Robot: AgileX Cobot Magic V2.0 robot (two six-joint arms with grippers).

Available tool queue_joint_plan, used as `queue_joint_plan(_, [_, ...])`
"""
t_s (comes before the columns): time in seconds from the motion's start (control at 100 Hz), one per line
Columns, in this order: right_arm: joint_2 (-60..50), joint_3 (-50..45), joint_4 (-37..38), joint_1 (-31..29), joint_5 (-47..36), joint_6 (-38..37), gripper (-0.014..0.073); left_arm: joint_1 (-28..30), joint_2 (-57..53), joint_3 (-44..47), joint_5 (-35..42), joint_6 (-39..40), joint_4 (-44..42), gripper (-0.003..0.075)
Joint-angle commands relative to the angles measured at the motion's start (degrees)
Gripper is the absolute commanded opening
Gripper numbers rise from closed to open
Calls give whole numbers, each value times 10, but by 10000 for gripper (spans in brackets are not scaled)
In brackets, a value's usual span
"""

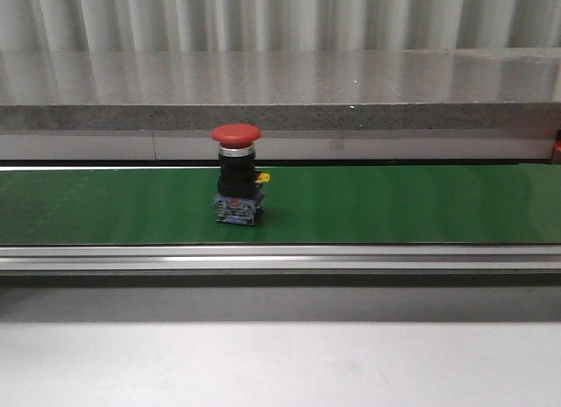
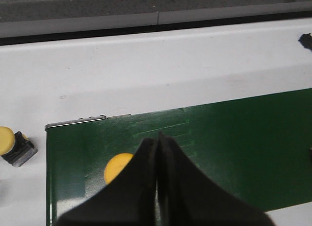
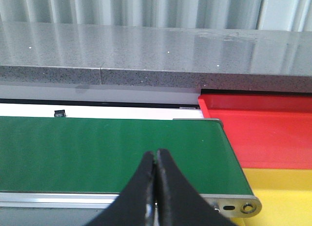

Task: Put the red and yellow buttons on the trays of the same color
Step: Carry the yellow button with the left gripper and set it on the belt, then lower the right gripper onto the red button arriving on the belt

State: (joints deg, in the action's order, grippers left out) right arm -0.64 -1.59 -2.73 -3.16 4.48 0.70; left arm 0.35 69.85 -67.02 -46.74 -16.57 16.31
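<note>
A red button [image 1: 237, 135] with a black body stands upright on the green belt [image 1: 394, 205], left of the middle in the front view. In the left wrist view a yellow button [image 2: 117, 166] sits on the belt [image 2: 234, 148], partly hidden behind my left gripper [image 2: 159, 136], which is shut and empty. Another yellow button [image 2: 7, 140] lies on the white table off the belt's end. My right gripper [image 3: 156, 153] is shut and empty over the belt's other end [image 3: 97, 148]. Beside that end lie the red tray [image 3: 263, 128] and the yellow tray [image 3: 282, 192].
A grey stone ledge [image 1: 280, 91] runs behind the belt, with a corrugated wall above it. A metal rail [image 1: 280, 260] edges the belt's front. A small black piece [image 3: 59, 112] lies on the white table behind the belt.
</note>
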Motion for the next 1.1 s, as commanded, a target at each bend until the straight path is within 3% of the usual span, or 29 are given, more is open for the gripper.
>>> queue_joint_plan(0.0, [-9, -1, 5, -2, -49, 1, -67, -11, -51, 20, 43, -10, 28, -20])
queue_joint_plan(0.23, [-9, -1, 5, -2, -49, 1, -67, -15, -167, 126, 99, -27, 39, -20])
queue_joint_plan(0.51, [-9, -1, 5, -2, -51, 1, -67, -15, -300, 226, 93, -27, 47, -20])
queue_joint_plan(0.9, [-9, 6, 5, -1, -103, 1, -66, -15, -397, 266, 73, -27, 56, -20])
queue_joint_plan(0.97, [-6, 28, 5, 0, -83, 1, -66, -15, -397, 266, 73, -27, 54, -20])
queue_joint_plan(1.09, [23, 93, 5, 0, 18, 1, -66, -15, -397, 266, 73, -27, 54, -20])
